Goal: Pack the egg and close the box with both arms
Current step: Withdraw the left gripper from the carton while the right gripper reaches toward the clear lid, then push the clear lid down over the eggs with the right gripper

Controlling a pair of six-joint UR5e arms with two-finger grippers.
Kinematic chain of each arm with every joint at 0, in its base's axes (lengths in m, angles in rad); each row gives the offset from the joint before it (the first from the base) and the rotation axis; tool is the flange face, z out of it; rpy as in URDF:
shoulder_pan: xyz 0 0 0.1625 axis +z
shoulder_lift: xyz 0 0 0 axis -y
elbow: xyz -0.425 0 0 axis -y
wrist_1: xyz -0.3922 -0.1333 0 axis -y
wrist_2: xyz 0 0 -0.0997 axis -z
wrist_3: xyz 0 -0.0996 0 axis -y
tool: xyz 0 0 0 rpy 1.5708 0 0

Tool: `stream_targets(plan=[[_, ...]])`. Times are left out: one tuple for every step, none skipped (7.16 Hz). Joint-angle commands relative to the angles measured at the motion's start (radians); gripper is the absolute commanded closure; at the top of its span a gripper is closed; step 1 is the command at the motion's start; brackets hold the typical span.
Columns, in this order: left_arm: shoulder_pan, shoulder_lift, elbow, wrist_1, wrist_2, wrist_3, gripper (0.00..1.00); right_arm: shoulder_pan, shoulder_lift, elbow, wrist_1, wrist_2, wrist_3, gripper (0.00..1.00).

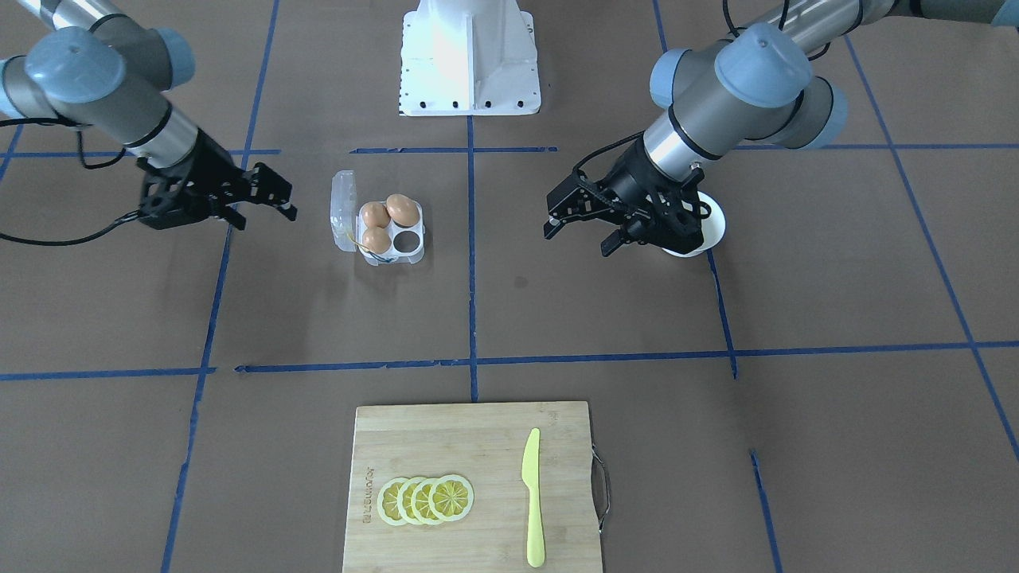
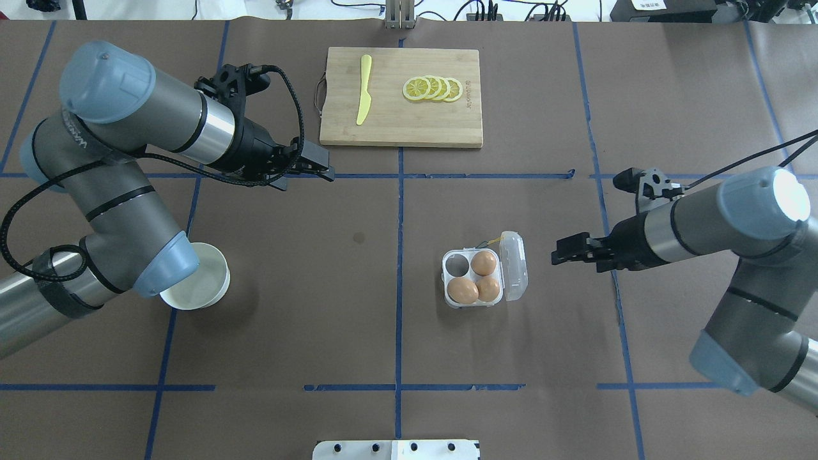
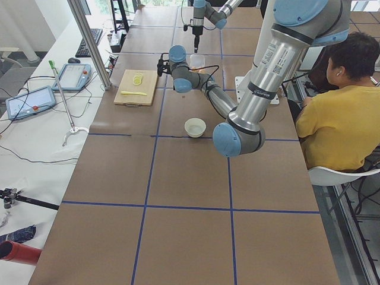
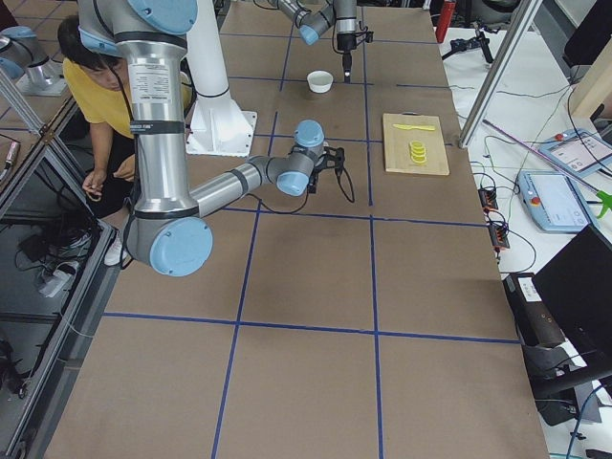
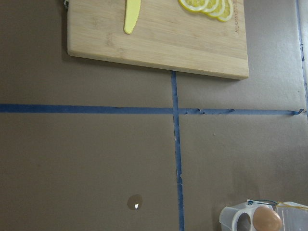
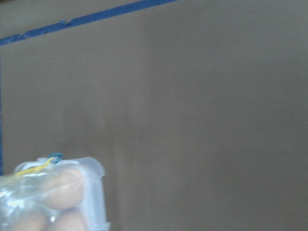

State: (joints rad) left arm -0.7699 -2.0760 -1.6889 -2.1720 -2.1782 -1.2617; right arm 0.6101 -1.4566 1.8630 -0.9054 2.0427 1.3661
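Observation:
The clear egg box (image 2: 446, 273) sits open on the table right of centre, its lid (image 2: 515, 267) folded out to the right. Three orange-brown eggs fill three cups, one of them the egg (image 2: 462, 291) at the front; the far-left cup (image 2: 456, 262) is empty. My right gripper (image 2: 563, 251) hovers open and empty just right of the lid. My left gripper (image 2: 312, 170) is open and empty, far off to the left near the cutting board. The front-facing view shows the box (image 1: 415, 248), the right gripper (image 1: 267, 213) and the left gripper (image 1: 577, 237).
A white bowl (image 2: 199, 285) stands under my left arm's elbow and looks empty. A bamboo cutting board (image 2: 401, 121) at the far side carries lemon slices (image 2: 433, 88) and a yellow knife (image 2: 363, 89). The white pedestal base (image 1: 470, 60) is in front of the box.

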Motion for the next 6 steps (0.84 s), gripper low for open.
stream_targets(plan=[[-0.017, 0.014, 0.002, 0.000, -0.002, 0.021, 0.00, -0.168, 0.243, 0.007, -0.242, -0.180, 0.096, 0.00], [-0.023, 0.016, 0.005, -0.002, -0.002, 0.022, 0.00, -0.170, 0.354, 0.011, -0.403, -0.183, 0.096, 0.00], [-0.032, 0.016, 0.005, -0.002, -0.003, 0.022, 0.00, -0.167, 0.358, 0.027, -0.421, -0.183, 0.094, 0.00], [-0.034, 0.016, 0.002, -0.002, -0.003, 0.022, 0.00, -0.167, 0.361, 0.033, -0.421, -0.183, 0.094, 0.00], [-0.043, 0.022, -0.005, -0.003, -0.014, 0.022, 0.00, -0.168, 0.366, 0.031, -0.420, -0.190, 0.094, 0.00], [-0.064, 0.045, -0.009, -0.009, -0.043, 0.025, 0.00, -0.162, 0.358, 0.039, -0.420, -0.188, 0.094, 0.00]])
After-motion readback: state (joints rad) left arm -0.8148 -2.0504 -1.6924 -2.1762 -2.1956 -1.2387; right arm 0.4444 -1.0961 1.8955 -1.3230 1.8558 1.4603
